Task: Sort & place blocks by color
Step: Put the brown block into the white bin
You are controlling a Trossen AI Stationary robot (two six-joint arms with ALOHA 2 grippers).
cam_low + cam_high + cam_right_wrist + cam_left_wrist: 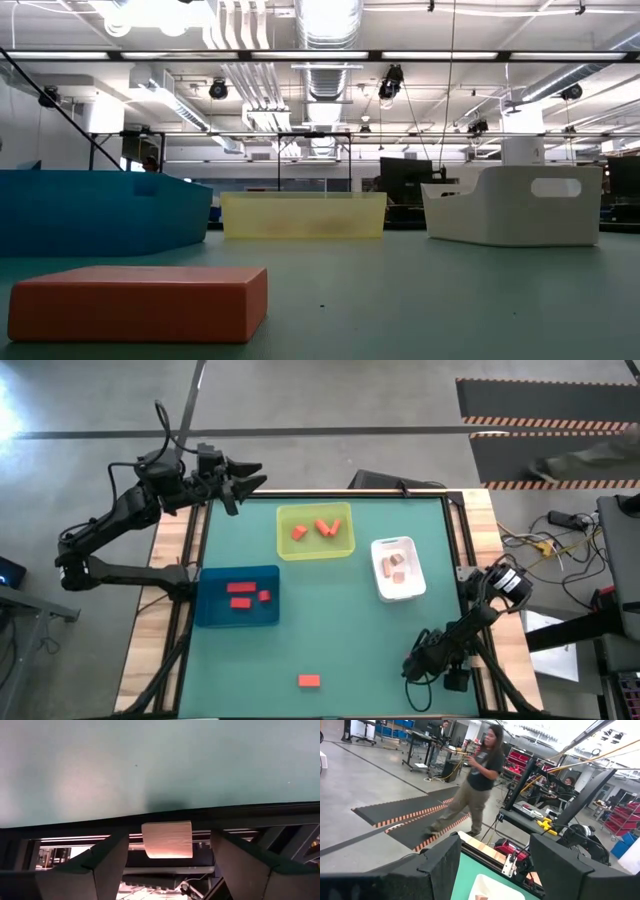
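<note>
Matt green mat (350, 630) on a pale wood table (150, 650). Smooth plastic trays: blue (210, 615), translucent yellow-green (290, 548), white (410, 588). Near red block (140, 302) looks matt painted.

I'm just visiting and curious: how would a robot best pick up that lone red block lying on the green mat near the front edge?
The flat red rectangular block lies on its broad face on the green mat, clear of the trays. Probably best: come straight down from above and close the end effector across its two long sides, at the middle. It sits low, so a sideways approach would leave little to hold.
</note>
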